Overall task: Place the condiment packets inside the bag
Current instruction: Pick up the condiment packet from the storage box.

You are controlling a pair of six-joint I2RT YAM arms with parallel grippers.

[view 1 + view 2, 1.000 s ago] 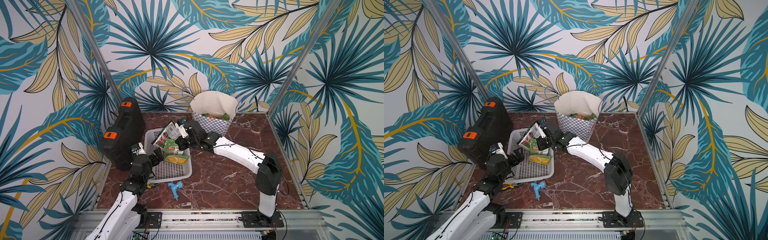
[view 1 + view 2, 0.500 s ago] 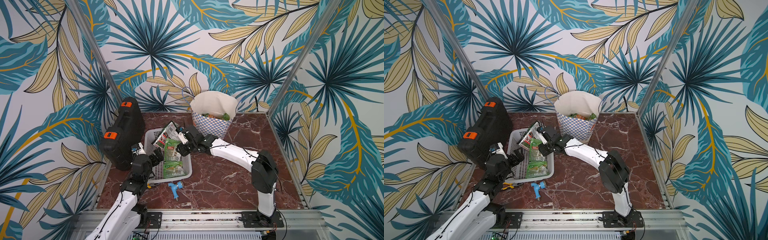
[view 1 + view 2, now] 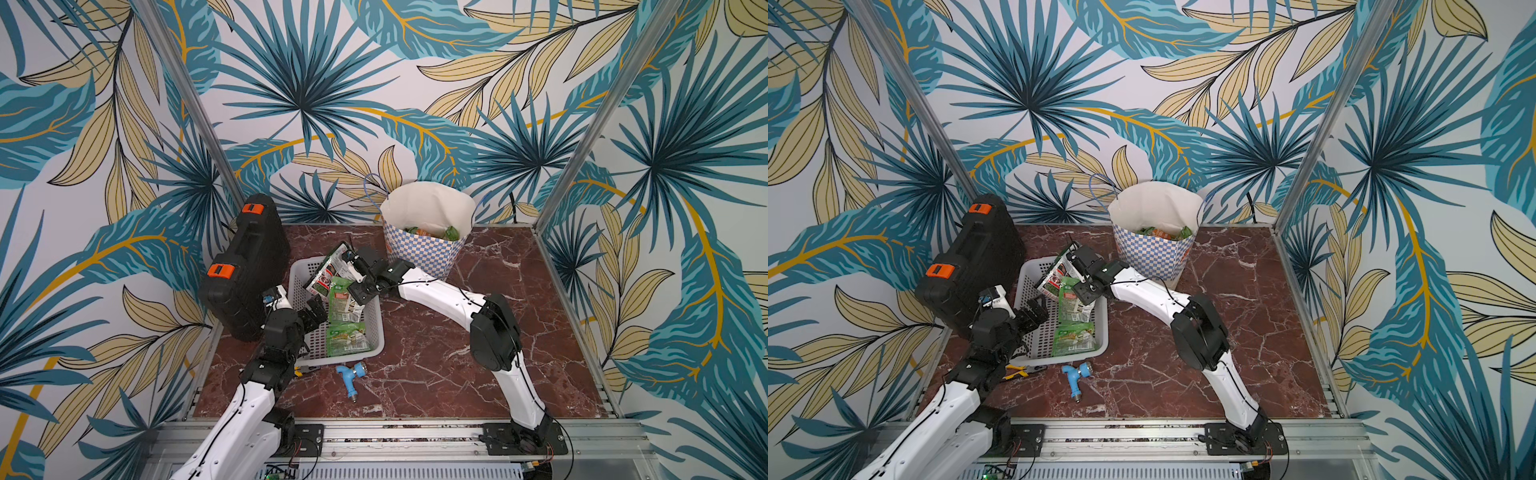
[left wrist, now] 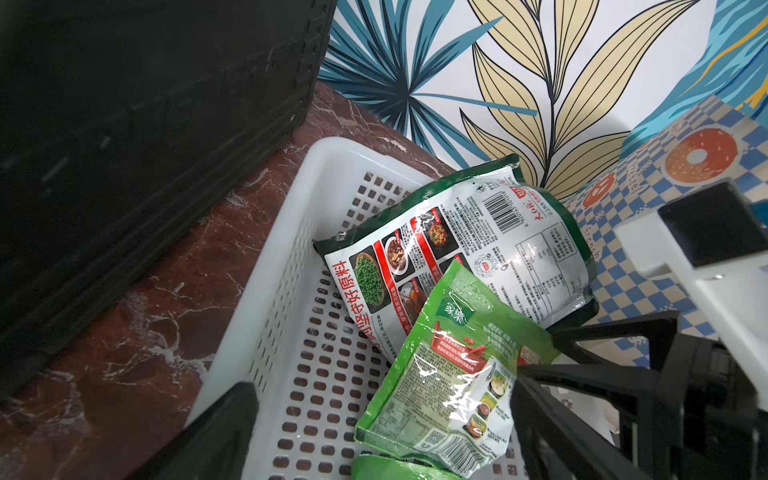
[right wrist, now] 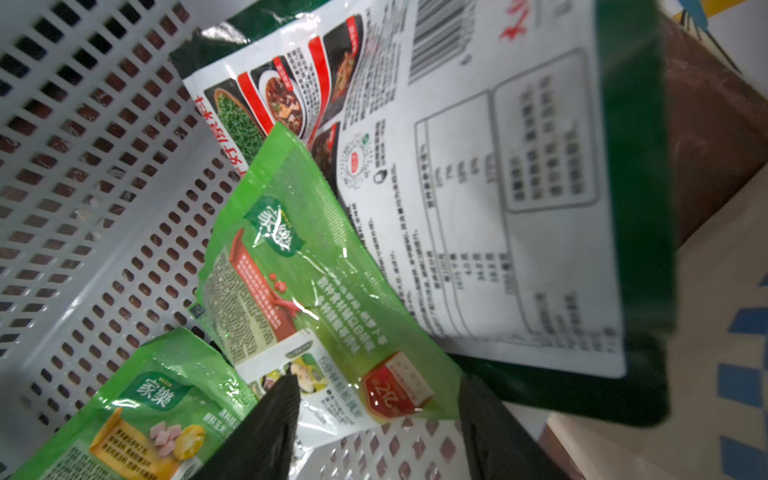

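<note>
The blue-checkered bag (image 3: pixel 424 249) stands at the back with several condiment packets (image 3: pixel 434 232) inside. More packets lie in the white basket (image 3: pixel 376 332): a silver-black-red one (image 3: pixel 328 274) leaning on the far rim and two green ones (image 3: pixel 343 301) (image 3: pixel 347 338). My right gripper (image 3: pixel 358 280) is open over the upper green packet (image 5: pixel 311 282), whose edge lies loose between the fingers (image 5: pixel 266 424). My left gripper (image 3: pixel 313 316) hangs open and empty at the basket's left side, beside the green packet (image 4: pixel 457 374).
A black tool case (image 3: pixel 245 266) leans against the left wall, close to the basket. A blue tap fitting (image 3: pixel 351 374) and yellow-handled pliers (image 3: pixel 301 370) lie on the marble just in front of the basket. Patterned walls close in three sides.
My right gripper has gone from shut to open. The green packets have dropped and now lie flatter, toward the basket's front. The left arm has not moved.
</note>
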